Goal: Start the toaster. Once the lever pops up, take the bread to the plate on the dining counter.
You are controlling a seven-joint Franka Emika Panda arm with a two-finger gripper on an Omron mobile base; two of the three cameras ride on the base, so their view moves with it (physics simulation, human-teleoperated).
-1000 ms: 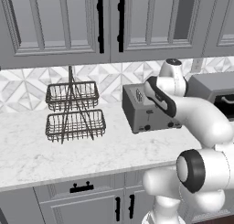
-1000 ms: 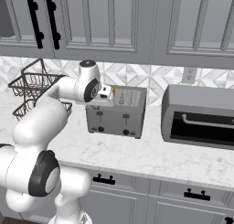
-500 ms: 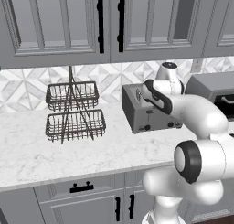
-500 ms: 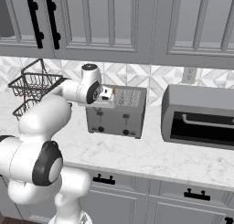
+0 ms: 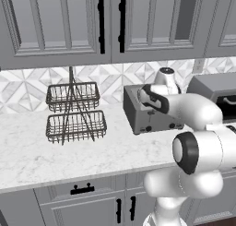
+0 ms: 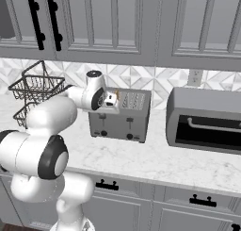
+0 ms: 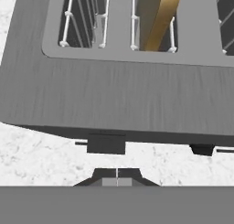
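Jaws (image 7: 117,175) pressed together, hovering just above the toaster (image 7: 114,104) lever (image 7: 106,143); bread (image 7: 160,18) sits in a slot.

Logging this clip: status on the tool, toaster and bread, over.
Tool shut, empty, poised just above the toaster's front lever. Bread seated in a slot. Nothing blocking the lever.

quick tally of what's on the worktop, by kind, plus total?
Toaster: 1
Toaster oven: 1
Two-tier wire basket stand: 1
Bread slice, in a toaster slot: 1
Total: 4
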